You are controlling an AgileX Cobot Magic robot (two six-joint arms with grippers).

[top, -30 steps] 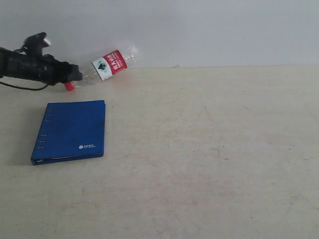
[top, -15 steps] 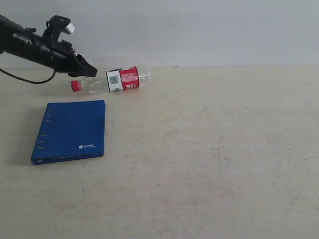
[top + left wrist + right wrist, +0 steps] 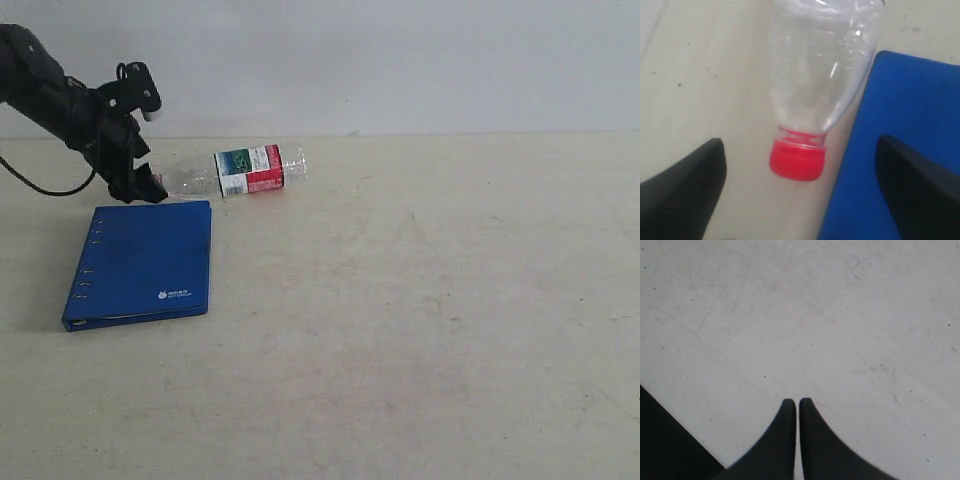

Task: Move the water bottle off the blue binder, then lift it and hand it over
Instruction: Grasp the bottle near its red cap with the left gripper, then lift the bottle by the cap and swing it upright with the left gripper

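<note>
Left wrist view: spread left hand point(image 3: 800, 148) flanks the clear plastic red-capped water bottle point(image 3: 820, 75), whose round body could roll away.

A pale beige table point(image 3: 430, 330) fills most of the scene, from the near edge back to the far side. Its top is matte, marked with faint scuffs, light stains and small dark specks; the close views show fine scratches too. Along the far side, a plain whitish-grey wall point(image 3: 420, 60) runs from left to right, meeting the table in a straight line.
</note>
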